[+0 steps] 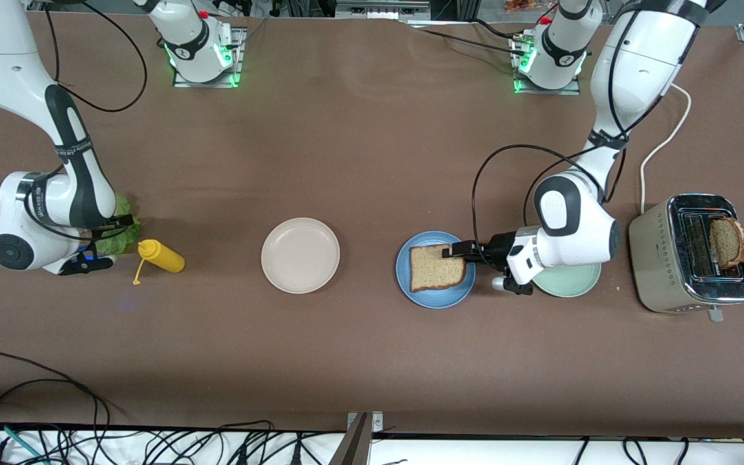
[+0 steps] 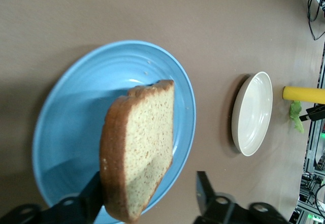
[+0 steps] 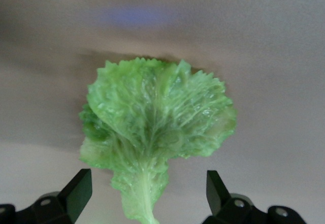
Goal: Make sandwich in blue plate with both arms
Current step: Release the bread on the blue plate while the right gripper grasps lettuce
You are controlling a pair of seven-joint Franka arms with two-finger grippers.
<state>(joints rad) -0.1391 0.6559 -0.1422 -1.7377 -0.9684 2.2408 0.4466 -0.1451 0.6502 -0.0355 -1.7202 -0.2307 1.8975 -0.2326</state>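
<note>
We have our left gripper point(image 1: 453, 252) over the blue plate point(image 1: 435, 294), fingers spread, the bread slice point(image 2: 139, 145) leaning against one finger above the plate. Our right gripper point(image 3: 146, 196) hangs with its fingers wide apart astride the lettuce leaf point(image 3: 155, 130), stem pointing between them, ready to close on

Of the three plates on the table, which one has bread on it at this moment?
The blue plate, between the beige-white plate and the mint-green plate. It carries a bread slice; the other two show no food.
</note>
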